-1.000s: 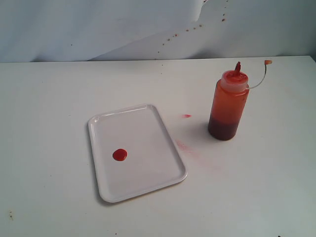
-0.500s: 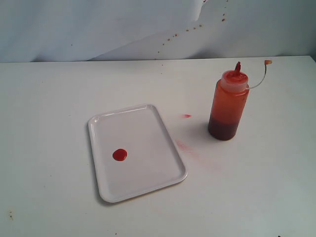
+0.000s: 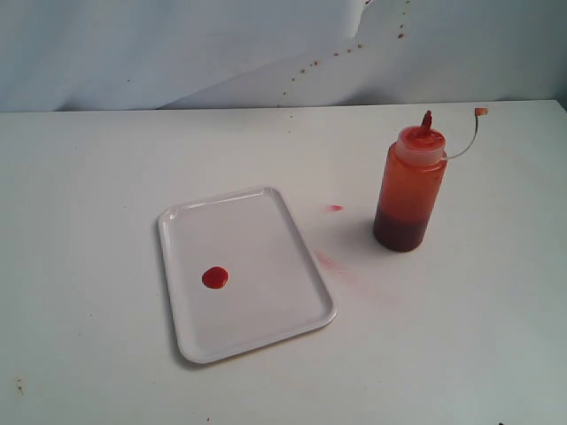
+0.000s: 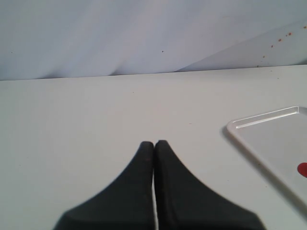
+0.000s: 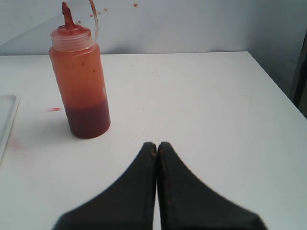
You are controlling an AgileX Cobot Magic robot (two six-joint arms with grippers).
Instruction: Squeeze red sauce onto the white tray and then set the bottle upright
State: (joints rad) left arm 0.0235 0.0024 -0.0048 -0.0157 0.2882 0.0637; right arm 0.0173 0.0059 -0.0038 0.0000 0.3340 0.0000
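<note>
The white tray [image 3: 245,271] lies flat on the table, left of centre, with a round blob of red sauce [image 3: 214,277] on it. The bottle [image 3: 409,188] stands upright to the tray's right, its cap [image 3: 481,112] hanging off on a thin tether. Neither arm shows in the exterior view. In the left wrist view my left gripper [image 4: 154,143] is shut and empty over bare table, with the tray's corner [image 4: 268,141] off to one side. My right gripper [image 5: 157,143] is shut and empty too, standing apart from the upright bottle [image 5: 81,79].
Faint pinkish-red smears [image 3: 333,262] mark the table between tray and bottle, with a small red spot [image 3: 335,208] beside them. A pale backdrop [image 3: 177,44] with small orange speckles rises behind the table's far edge. The table's right edge [image 5: 278,91] shows in the right wrist view.
</note>
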